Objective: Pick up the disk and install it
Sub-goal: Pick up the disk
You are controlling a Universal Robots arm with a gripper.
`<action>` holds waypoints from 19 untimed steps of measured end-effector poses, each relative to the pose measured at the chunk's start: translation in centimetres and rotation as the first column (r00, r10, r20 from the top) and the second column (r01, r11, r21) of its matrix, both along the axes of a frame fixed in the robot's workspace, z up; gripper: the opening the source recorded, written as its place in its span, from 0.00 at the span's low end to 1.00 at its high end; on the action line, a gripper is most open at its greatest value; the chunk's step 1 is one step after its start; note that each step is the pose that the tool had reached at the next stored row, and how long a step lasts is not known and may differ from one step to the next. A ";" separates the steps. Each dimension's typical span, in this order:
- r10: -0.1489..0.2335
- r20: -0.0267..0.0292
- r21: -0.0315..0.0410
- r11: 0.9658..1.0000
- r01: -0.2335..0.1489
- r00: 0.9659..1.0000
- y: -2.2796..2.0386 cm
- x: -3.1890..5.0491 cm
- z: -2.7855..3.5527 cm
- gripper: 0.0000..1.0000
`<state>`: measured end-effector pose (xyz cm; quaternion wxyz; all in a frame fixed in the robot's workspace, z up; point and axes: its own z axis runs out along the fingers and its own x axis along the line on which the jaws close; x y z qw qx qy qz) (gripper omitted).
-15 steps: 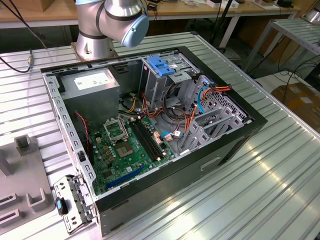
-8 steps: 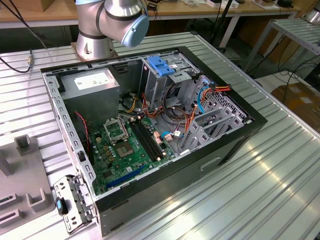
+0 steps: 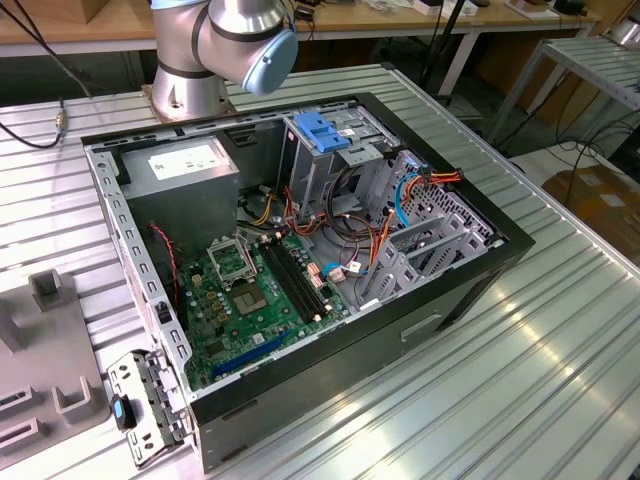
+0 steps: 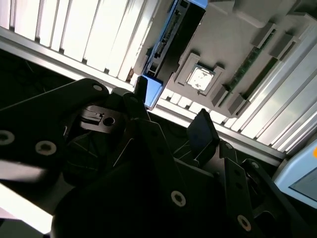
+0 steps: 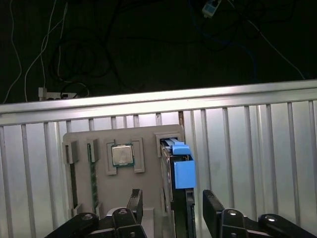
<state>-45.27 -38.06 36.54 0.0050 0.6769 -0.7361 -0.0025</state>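
The disk [image 5: 178, 171] stands on edge in a slot of a grey fixture block [image 5: 148, 144], its bright blue tab [image 5: 184, 174] facing the camera. The second wrist view shows the same disk [image 4: 166, 37] with its blue tab [image 4: 151, 92]. My gripper [image 5: 172, 206] is open and hovers over the disk, with one dark finger [image 5: 134, 201] on one side of it and the other finger [image 5: 212, 203] on the other. Nothing is held between them. In the second wrist view the gripper [image 4: 173, 116] sits close to the tab.
The fixture block also holds a processor chip [image 5: 122, 154] and memory sticks [image 5: 92, 173]. It rests on a ribbed aluminium table [image 5: 247, 148]. In the exterior view, an open computer case [image 3: 300, 260] holds a tall drive cage with a blue latch [image 3: 322, 130], and the arm's base [image 3: 220, 50] stands behind it.
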 end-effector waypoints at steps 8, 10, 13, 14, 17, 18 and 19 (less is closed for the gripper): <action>0.017 0.001 0.000 1.000 -0.017 1.000 1.06 -0.43 -1.82 0.60; 0.019 0.002 0.000 1.000 -0.019 1.000 1.22 -0.64 -2.15 0.60; 0.019 0.002 0.000 1.000 -0.019 1.000 1.47 -1.24 -3.05 0.60; 0.019 0.002 0.000 1.000 -0.019 1.000 1.51 -1.35 -3.26 0.60; 0.019 0.003 0.000 1.000 -0.019 1.000 1.54 -1.48 -4.10 0.60; 0.019 0.003 0.000 1.000 -0.019 1.000 1.54 -1.49 -4.39 0.60; 0.019 0.003 0.000 1.000 -0.019 1.000 1.54 -1.49 -4.56 0.60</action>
